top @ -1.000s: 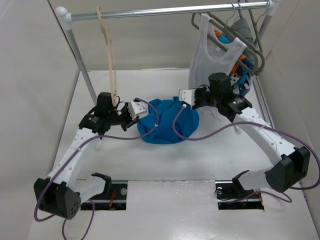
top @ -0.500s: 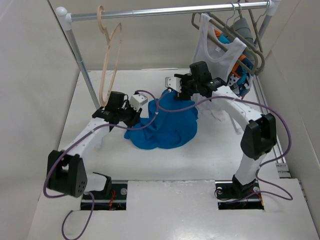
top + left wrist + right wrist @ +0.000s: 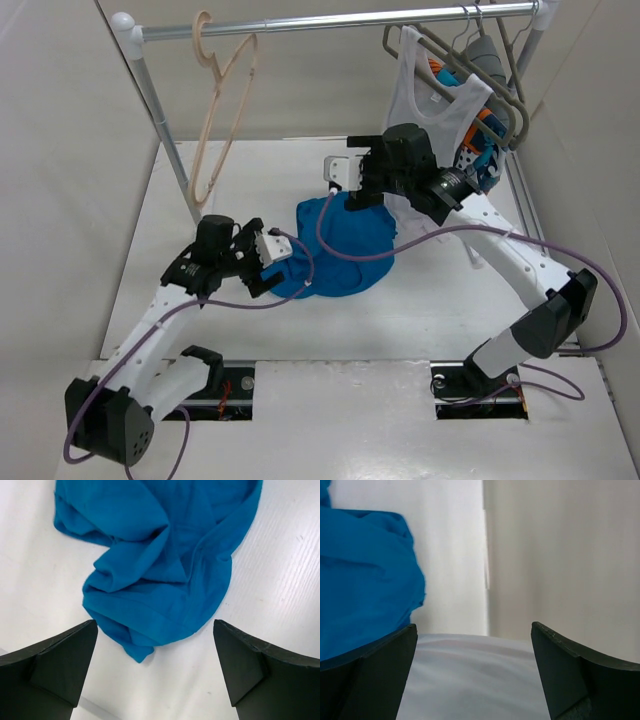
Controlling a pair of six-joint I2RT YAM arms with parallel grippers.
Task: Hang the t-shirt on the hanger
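While the left tool (image 3: 270, 268) and the right tool (image 3: 343, 183) are both gaping wide with nothing in them, the t-shirt (image 3: 345, 245) is lying as a rumpled bright blue heap on the desk (image 3: 430, 310) between them, its longer run going from near-left to far-right. Its near folded edge is sitting just ahead of the left tool, seemingly the closer one. The hanger (image 3: 222, 110) is hanging bare on the rail (image 3: 330, 22), up and left of the heap.
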